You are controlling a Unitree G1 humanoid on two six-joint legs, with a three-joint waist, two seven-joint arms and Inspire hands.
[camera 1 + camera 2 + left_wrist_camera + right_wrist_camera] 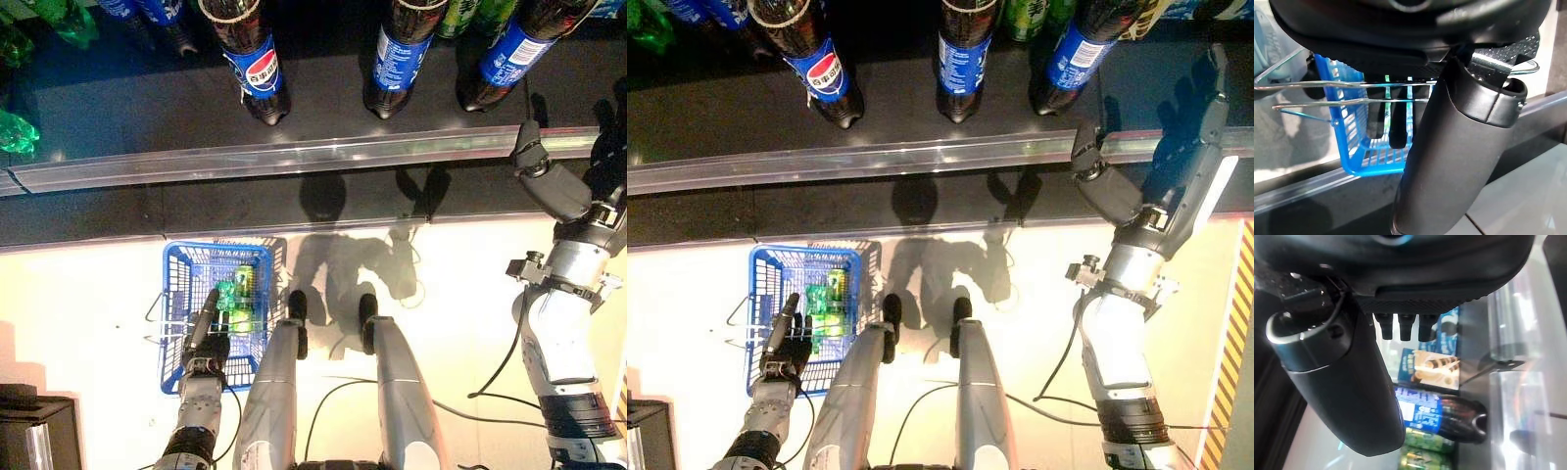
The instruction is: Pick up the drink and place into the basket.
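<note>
Dark cola bottles with blue labels stand on the black shelf: one at the left [257,69], one in the middle [402,59], one at the right [509,54]. My right hand [1171,186] is raised at the shelf's front edge, just right of and below the right bottle, open and empty. In the right wrist view a cola bottle [1449,416] and green cans [1425,450] lie past its fingers [1400,328]. My left hand [206,348] is shut on the wire handles [1352,85] of the blue basket [176,255], hanging low at the left. Green drinks [238,294] lie in it.
A silver rail [294,157] runs along the shelf's front edge. Green bottles [15,127] stand at the shelf's far left. A black box [34,431] stands on the floor at lower left. A yellow-black stripe [1225,343] marks the floor at the right.
</note>
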